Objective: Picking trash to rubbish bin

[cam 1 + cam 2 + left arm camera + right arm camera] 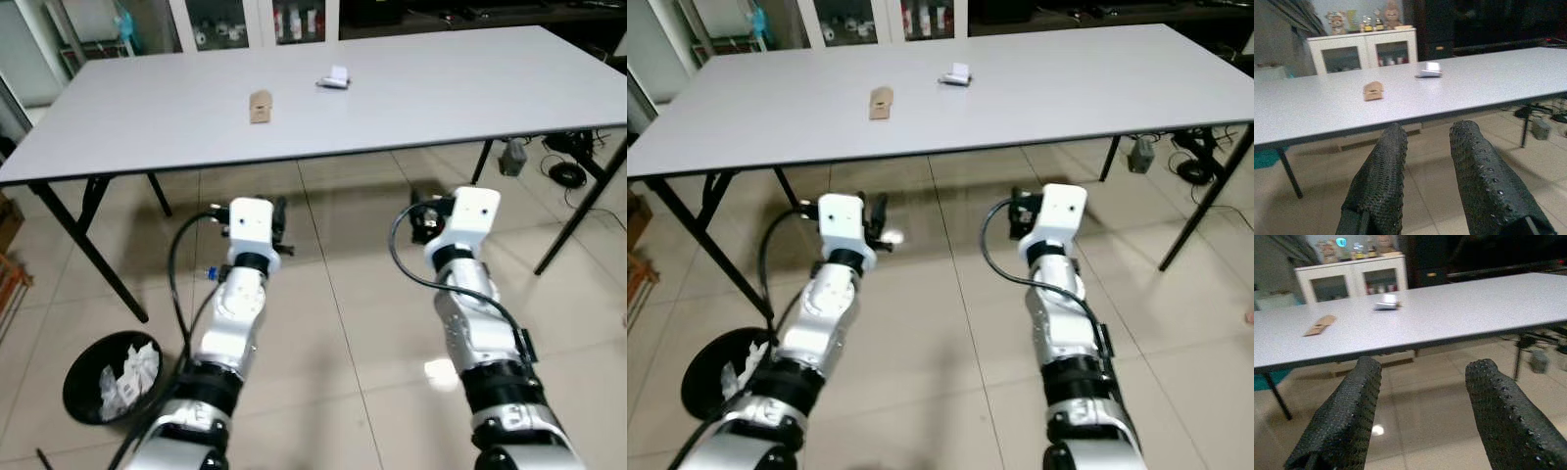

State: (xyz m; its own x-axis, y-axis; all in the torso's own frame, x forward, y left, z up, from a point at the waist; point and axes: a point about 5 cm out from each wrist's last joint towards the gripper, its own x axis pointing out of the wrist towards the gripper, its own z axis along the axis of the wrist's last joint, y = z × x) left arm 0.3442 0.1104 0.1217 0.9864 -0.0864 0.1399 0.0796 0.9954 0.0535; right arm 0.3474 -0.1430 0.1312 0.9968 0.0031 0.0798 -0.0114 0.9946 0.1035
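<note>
No readable text, label, brand, number or sign is showing anywhere; any markings on the small, distant things are appearing too blurred to read.

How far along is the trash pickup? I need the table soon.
Done: the black bin on the floor already holds white crumpled trash. In hand: nothing; left gripper and right gripper are open, short of the table. Left: brown scrap and white piece.

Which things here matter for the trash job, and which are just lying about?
For the job: brown cardboard piece, white scrap, black rubbish bin, left gripper, right gripper, both open.

Lying about: white cabinet, floor cables.
</note>
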